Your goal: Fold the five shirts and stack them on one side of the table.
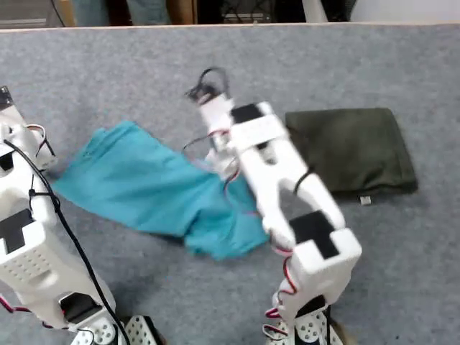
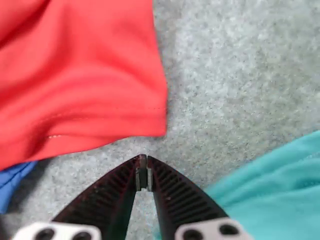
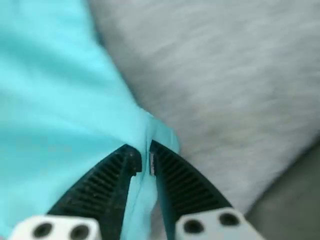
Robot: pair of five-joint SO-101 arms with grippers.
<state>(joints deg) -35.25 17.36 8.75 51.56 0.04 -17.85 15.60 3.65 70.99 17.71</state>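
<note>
teal shirt (image 1: 144, 187): lying crumpled and half spread in the middle-left of the grey table (image 1: 323, 65). Its long axis runs on a slant, from the far left corner near the left arm down toward the right arm's base.
right gripper (image 3: 145, 162): fingers pinching a raised fold at the teal shirt's edge, on the side facing the green one.
left gripper (image 2: 143, 175): fingers pressed together with nothing between them, over bare table between the red shirt (image 2: 75, 75) and the teal one.
dark green shirt (image 1: 352, 147): folded flat into a rectangle on the right side, long side running across the table.
blue cloth (image 2: 12, 177): a bit pokes out just beside the red shirt.
</note>
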